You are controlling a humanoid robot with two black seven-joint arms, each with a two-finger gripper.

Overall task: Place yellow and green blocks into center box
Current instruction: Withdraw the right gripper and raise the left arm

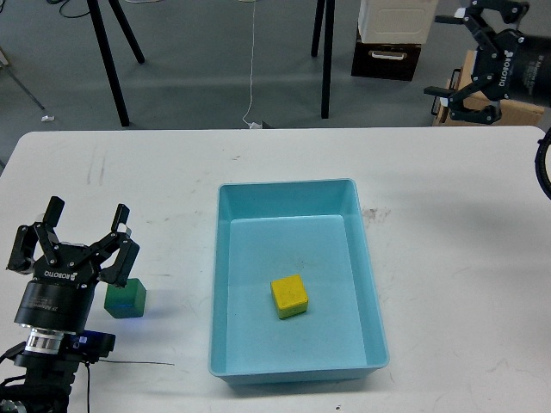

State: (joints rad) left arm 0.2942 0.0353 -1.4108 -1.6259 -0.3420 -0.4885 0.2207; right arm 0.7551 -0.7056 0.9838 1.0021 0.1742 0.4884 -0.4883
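Observation:
The yellow block (289,296) lies on the floor of the light blue box (284,186) in the middle of the white table. The green block (126,298) sits on the table left of the box. My left gripper (83,237) is open and empty, its fingers spread well above the table, pointing away from it and not close to the green block. My right gripper (456,53) is open and empty, raised high at the top right, beyond the table's far edge and well away from the box.
Beyond the table's far edge, on the floor, stand black tripod legs (112,60), a black case (386,60) with a white box on it, and a wooden crate (482,107). A thin cable (129,365) lies near my left arm.

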